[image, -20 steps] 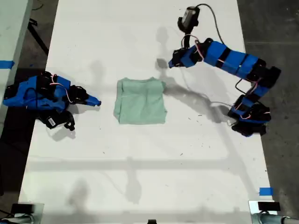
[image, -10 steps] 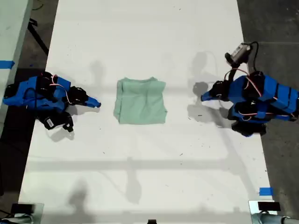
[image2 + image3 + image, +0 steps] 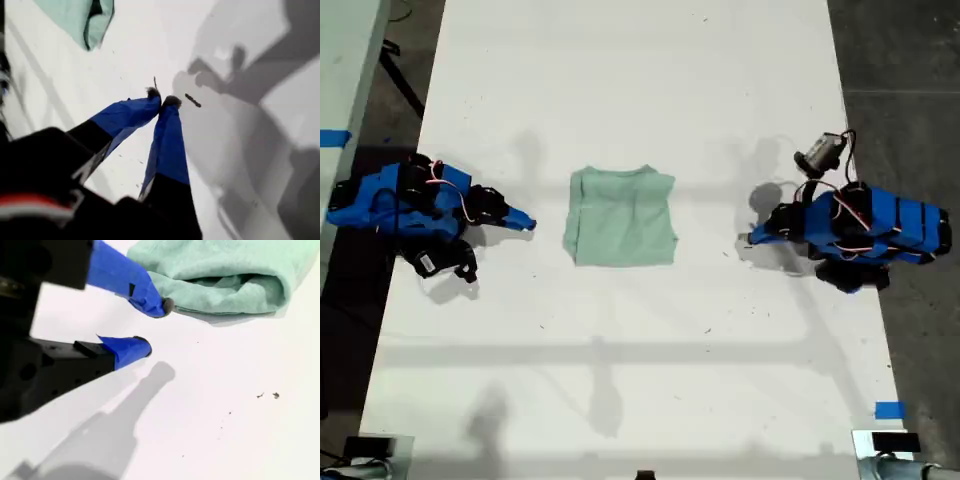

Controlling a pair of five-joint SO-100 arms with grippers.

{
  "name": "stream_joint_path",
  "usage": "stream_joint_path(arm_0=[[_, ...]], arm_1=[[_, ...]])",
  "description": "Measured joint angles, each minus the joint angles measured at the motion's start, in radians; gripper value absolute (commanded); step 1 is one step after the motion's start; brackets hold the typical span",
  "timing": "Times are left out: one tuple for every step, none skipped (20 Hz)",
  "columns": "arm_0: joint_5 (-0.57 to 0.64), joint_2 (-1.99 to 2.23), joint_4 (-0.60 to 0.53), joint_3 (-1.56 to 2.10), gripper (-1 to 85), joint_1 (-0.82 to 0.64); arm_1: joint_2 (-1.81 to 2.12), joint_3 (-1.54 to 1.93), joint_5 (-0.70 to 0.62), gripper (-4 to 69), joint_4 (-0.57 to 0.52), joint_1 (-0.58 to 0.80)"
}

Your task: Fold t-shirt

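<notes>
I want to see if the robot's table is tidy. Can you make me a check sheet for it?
Surface: white table, a few tiny dark specks.
Job's things: t-shirt folded into a rough square, lying flat mid-table, nothing touching it.
Clutter: nothing seen.
Grippers: my first gripper shut and empty, on the exterior view's right, apart from the t-shirt; my second gripper open and empty, close beside the t-shirt, on the exterior view's left.
Cables: thin wires loop on both arms; none reach the t-shirt.
Surroundings: dark floor; blue tape at the exterior view's lower right, and another piece at its left edge.
</notes>
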Motion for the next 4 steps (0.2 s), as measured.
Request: stream_joint_path(arm_0=[[0.000, 0.000, 0.000, 0.000, 12.0, 0.000], [0.000, 0.000, 0.000, 0.000, 12.0, 0.000], [0.000, 0.000, 0.000, 0.000, 12.0, 0.000], [0.000, 0.000, 0.000, 0.000, 12.0, 0.000]], arm_1=[[0.005, 0.003, -0.172, 3.1, -0.008, -0.012], [0.003, 0.003, -0.302, 3.0, -0.008, -0.021], [0.003, 0.005, -0.367, 2.9, 0.000, -0.028], [0.003, 0.005, -0.391, 2.9, 0.000, -0.023]])
